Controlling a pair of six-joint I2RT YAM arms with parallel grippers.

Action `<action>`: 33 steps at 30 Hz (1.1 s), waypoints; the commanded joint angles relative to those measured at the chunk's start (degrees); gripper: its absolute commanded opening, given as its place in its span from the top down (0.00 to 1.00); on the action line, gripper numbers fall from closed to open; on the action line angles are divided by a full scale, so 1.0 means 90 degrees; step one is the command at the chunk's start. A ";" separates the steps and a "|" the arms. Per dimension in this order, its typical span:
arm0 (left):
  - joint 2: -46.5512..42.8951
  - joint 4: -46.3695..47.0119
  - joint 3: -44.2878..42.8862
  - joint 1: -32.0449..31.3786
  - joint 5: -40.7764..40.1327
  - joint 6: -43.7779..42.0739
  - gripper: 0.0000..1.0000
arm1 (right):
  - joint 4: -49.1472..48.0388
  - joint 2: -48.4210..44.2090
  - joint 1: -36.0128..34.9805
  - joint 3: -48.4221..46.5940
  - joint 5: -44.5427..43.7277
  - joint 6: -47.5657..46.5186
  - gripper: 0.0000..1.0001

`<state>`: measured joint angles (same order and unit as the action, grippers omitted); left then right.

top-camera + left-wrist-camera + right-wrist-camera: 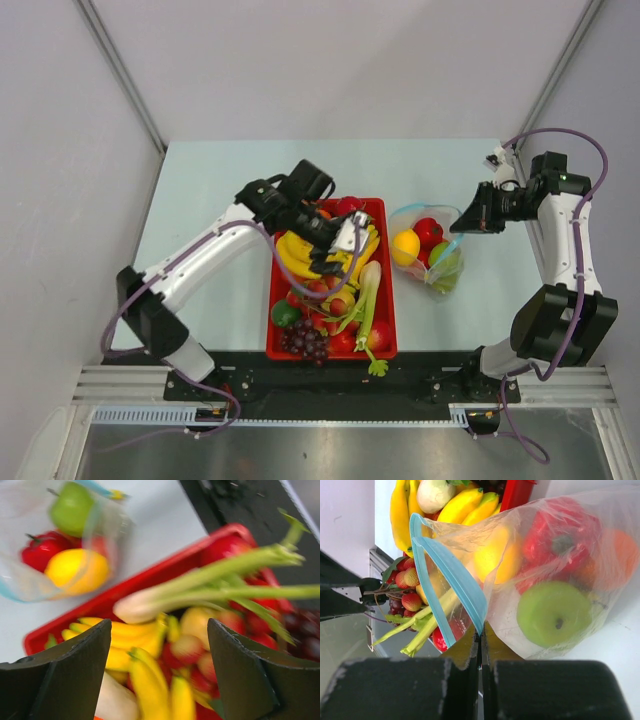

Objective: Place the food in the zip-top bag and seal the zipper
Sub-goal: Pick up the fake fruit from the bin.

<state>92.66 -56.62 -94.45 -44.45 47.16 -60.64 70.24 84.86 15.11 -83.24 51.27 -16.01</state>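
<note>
The food lies heaped in a red tray (392,300): bananas (298,255), grapes (305,338) and a celery stalk (368,300). My left gripper (338,248) hangs over the bananas (145,680), its fingers (65,680) spread wide either side of them, open. The zip-top bag (432,250) sits right of the tray, mouth open, holding a lemon (495,555), a red pepper (560,542) and a green apple (552,612). My right gripper (481,630) is shut on the blue zipper (450,570) at the mouth's edge, holding it up.
Red fruit and lychees (410,577) fill the rest of the tray. A black rail (300,385) runs along the table's near edge. Grey walls close in the table on three sides.
</note>
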 commanded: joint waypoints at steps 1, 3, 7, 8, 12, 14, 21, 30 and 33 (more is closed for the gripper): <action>-0.1330 -0.1316 0.0786 0.0007 0.0239 -0.1475 0.19 | 0.0174 -0.0142 0.0010 -0.0116 0.0007 -0.0223 1.00; -0.1506 -0.1637 0.0943 0.0036 0.0219 -0.1426 0.20 | 0.0213 -0.0142 0.0000 -0.0116 0.0007 -0.0242 1.00; -0.2032 -0.1756 0.1450 0.0173 0.0181 -0.0988 0.21 | 0.0262 -0.0152 -0.0029 -0.0116 -0.0012 -0.0272 1.00; -0.2169 -0.1707 0.1568 0.0192 0.0093 -0.0909 0.21 | 0.0272 -0.0171 -0.0029 -0.0116 -0.0022 -0.0272 1.00; -0.2707 -0.1551 0.2260 0.0222 -0.0122 -0.0723 0.25 | 0.0272 -0.0152 -0.0068 -0.0106 -0.0032 -0.0272 1.00; -0.3096 -0.1541 0.2418 0.0222 -0.0074 -0.0830 0.27 | 0.0262 -0.0142 -0.0078 -0.0097 -0.0032 -0.0272 1.00; -0.3616 -0.1200 0.3364 -0.0898 -0.0658 -0.0627 0.28 | 0.0204 -0.0025 -0.0234 -0.0087 -0.0022 -0.0165 1.00; -0.4026 0.1202 0.4995 -0.2072 -0.2251 0.0712 0.12 | 0.0428 -0.0083 -0.0293 0.0001 -0.0110 -0.0272 1.00; -0.3968 0.1730 0.5337 -0.2297 -0.2583 0.0801 0.08 | 0.0448 -0.0083 -0.0302 0.0050 -0.0110 -0.0291 1.00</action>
<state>57.93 -50.83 -49.36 -62.74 29.39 -56.88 72.82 84.86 12.71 -83.24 50.41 -17.67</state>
